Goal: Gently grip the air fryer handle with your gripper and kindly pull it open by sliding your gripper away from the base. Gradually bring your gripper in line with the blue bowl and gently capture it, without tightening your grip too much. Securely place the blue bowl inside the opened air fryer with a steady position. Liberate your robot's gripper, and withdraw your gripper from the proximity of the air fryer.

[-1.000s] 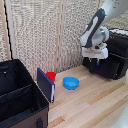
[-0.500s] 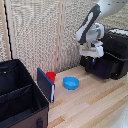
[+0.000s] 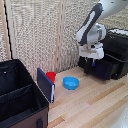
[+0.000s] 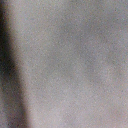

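Tool (image 3: 92, 61) higher, on drawer handle (image 3: 90, 64)

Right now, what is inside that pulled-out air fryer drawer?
The air fryer drawer looks pulled out, but its inside cannot be seen; its dark wall and the gripper hide it. The blue bowl sits outside on the table.

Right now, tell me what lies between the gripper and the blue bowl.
In the exterior view the drawer handle, then bare wooden table, shows between the gripper and the blue bowl. The wrist view is a grey blur.
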